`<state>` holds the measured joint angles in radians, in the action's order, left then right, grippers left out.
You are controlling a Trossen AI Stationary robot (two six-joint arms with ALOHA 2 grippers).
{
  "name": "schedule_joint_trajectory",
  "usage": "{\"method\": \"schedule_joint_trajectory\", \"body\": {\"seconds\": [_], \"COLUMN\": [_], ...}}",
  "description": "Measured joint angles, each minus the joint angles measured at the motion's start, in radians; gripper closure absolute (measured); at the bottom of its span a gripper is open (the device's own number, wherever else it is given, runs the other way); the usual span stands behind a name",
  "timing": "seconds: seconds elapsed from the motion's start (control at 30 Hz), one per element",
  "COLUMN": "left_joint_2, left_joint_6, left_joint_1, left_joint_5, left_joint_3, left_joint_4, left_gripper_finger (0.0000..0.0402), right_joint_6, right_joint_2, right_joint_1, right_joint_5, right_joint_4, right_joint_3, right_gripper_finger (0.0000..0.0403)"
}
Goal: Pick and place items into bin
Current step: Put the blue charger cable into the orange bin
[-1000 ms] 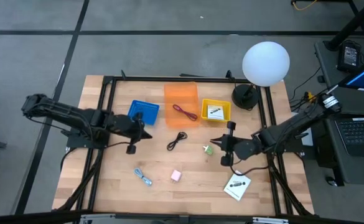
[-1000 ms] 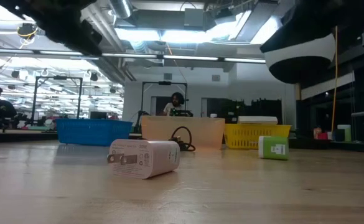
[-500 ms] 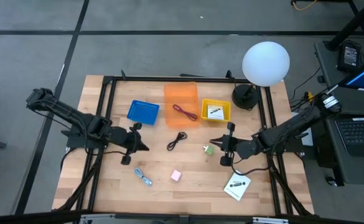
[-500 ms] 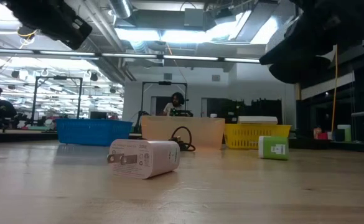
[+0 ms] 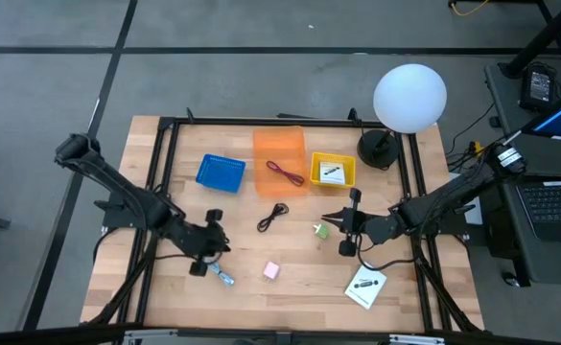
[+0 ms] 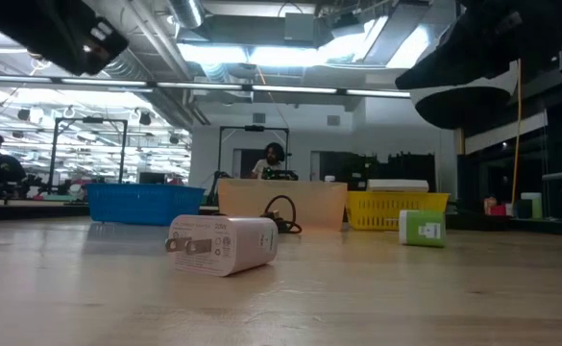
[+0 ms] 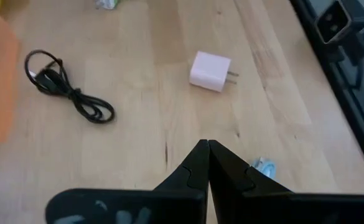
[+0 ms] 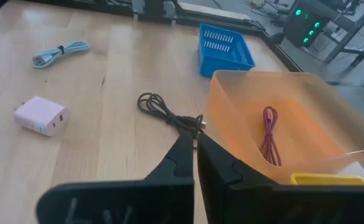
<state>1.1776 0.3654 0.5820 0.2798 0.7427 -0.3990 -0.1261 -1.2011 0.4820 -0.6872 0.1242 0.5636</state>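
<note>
High view shows us a red cable (image 5: pixel 284 172) and a card (image 5: pixel 332 172) binned, five items loose on the counter (image 5: pixel 165 297), both end effectors, left (image 5: pixel 215 269) and right (image 5: pixel 330 219), shut and empty.

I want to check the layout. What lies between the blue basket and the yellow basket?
In the high view, the orange bin stands between the blue basket and the yellow basket; a reddish cable lies inside it.

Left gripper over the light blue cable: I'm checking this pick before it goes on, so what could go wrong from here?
1. The left gripper hangs by the coiled light blue cable with jaws shut; descending like that would likely push the cable, not grasp it.
2. The pink wall charger lies close by and could get knocked.
3. The right gripper, also shut, sits beside the small green piece and might nudge it.
</note>
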Motion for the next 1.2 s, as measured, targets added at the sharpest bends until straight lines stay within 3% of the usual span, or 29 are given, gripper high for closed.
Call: {"method": "schedule_joint_trajectory", "body": {"seconds": [0.37,0.73,0.97,1.2], "left_joint_2": [0.205,0.233,0.233,0.233], "left_joint_6": [0.077,0.094,0.093,0.094], "left_joint_1": [0.059,0.073,0.073,0.073], "left_joint_5": [0.016,0.018,0.078,0.076], "left_joint_3": [0.264,0.289,0.289,0.289], "left_joint_4": [-0.289,-0.326,-0.367,-0.372], "left_gripper_finger": [0.0399,0.0393,0.0356,0.0290], "right_joint_6": [0.000,0.002,0.004,0.006], "right_joint_2": [0.000,0.000,0.000,0.000], "right_joint_1": [0.000,0.000,0.000,0.000], "right_joint_5": [0.000,0.000,0.000,0.000], "right_joint_4": [0.003,0.003,0.003,0.003], "right_joint_3": [0.000,0.000,0.000,0.000], "right_gripper_finger": [0.0398,0.0398,0.0397,0.0397]}}
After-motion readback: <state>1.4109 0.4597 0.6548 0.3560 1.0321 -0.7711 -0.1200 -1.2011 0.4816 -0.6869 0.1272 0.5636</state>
